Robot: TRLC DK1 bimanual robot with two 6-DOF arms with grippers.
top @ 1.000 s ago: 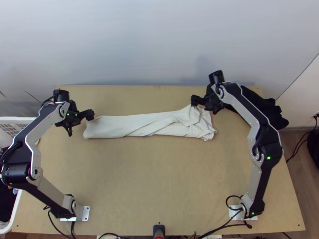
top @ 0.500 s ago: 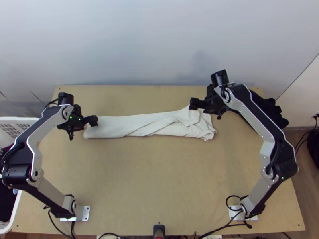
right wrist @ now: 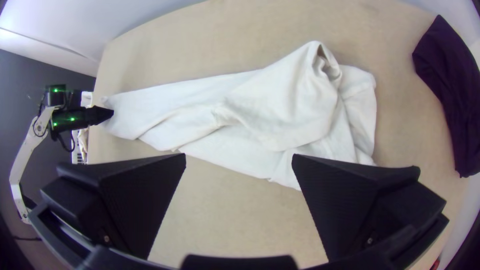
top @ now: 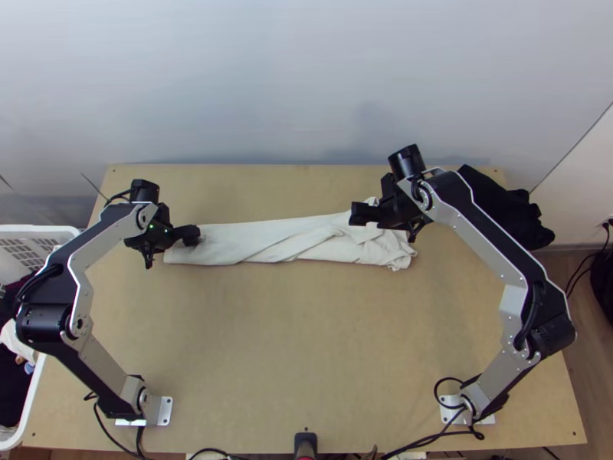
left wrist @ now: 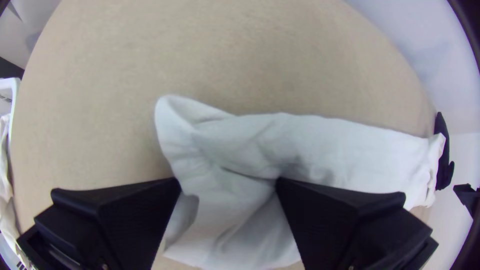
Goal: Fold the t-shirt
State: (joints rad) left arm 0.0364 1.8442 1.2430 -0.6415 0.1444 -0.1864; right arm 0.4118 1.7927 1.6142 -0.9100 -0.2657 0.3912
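Top view: two robot arms stand on bases point(top: 157, 410) fixed at the near edge of a light wooden surface point(top: 306, 345), set apart so that, by the look of it, each can serve one end of the garment. At the left, a white laundry basket point(top: 29, 402) holds other cloth within easy reach. Past an expanse of wood lies the cream T-shirt point(top: 283, 239), stretched sideways in a long, narrow strip, its left part fairly smooth, its right end bunched and rumpled. The layout suggests lengthwise folds are largely made, leaving the strip to be brought in end over end.

The left tool point(left wrist: 229, 181), its fingers spread wide, straddles the strip's left end with rucked cloth in the gap but nothing clamped, a placement that would suit taking hold of that end. The right tool point(right wrist: 239, 157), also with fingers well apart and gripping nothing, is poised over the rumpled end, perhaps to tidy or steady it; loose layers there could slip out of line. Beyond, a dark garment point(top: 513, 218) lies at the far right corner, apparently set aside from the work, before a pale wall point(top: 306, 84).
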